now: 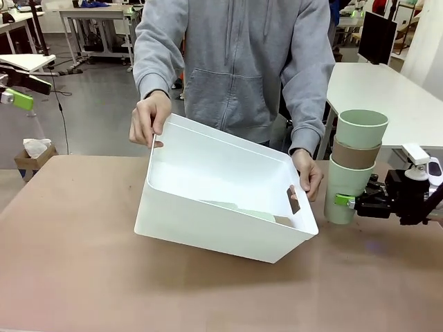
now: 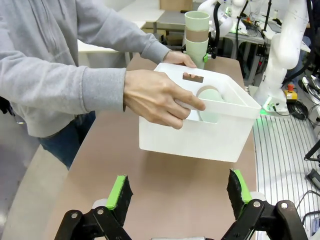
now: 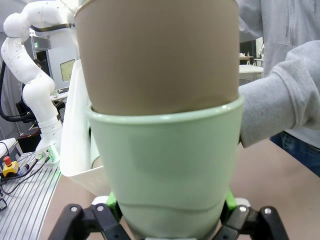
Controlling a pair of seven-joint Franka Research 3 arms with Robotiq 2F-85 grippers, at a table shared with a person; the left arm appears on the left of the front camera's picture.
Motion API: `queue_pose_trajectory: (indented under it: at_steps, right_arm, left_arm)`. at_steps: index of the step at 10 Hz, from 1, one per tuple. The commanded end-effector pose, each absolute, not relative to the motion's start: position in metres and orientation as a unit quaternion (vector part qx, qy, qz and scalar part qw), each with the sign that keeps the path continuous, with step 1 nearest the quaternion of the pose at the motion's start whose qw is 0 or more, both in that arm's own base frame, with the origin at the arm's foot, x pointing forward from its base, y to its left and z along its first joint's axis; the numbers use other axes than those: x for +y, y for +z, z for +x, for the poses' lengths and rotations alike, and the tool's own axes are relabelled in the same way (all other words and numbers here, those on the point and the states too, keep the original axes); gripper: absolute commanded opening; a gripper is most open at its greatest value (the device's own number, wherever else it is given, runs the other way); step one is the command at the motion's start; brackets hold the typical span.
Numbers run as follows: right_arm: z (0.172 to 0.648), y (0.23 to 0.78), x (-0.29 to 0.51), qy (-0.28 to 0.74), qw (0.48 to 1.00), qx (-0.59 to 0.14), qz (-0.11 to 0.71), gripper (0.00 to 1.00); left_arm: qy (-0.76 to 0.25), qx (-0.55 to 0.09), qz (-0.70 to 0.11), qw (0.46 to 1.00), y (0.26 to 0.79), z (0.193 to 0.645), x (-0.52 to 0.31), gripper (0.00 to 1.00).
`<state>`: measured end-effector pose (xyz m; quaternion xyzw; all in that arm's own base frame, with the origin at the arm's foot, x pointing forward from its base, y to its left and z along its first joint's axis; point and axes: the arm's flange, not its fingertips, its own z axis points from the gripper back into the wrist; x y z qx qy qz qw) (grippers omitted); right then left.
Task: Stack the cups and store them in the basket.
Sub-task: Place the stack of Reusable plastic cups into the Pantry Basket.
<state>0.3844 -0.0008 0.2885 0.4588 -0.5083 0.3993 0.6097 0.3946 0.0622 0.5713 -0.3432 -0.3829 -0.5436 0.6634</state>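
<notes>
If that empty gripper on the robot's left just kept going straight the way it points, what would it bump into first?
Probably the white basket that the person's hand tilts by its rim. The left gripper is open, with bare table between; depth is hard to judge.

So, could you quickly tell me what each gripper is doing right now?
Left gripper: open, holding nothing.
Right gripper: shut on the stack of cups, gripping its bottom mint cup.

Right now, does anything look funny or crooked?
Yes: the basket is tipped up on one edge, held by the person's two hands, not sitting flat. Cups lie on their sides inside it.
</notes>
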Motion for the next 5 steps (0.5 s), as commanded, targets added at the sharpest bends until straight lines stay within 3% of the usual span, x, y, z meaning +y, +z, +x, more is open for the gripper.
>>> queue_pose_trajectory:
  at_steps: [1, 2, 5]
  right_arm:
    - [0.385, 0.293, 0.001, 0.403, 0.605, -0.513, 0.455, 0.86]
    - [0.384, 0.288, -0.001, 0.399, 0.61, -0.508, 0.459, 0.86]
    - [0.376, 0.37, 0.005, 0.394, 0.637, -0.497, 0.439, 0.86]
  left_arm:
    - [-0.537, -0.385, -0.353, 0.662, 0.575, 0.394, 0.064, 1.0]
    - [-0.537, -0.385, -0.353, 0.662, 0.575, 0.394, 0.064, 1.0]
    - [-0.537, -0.385, -0.353, 0.662, 0.575, 0.394, 0.064, 1.0]
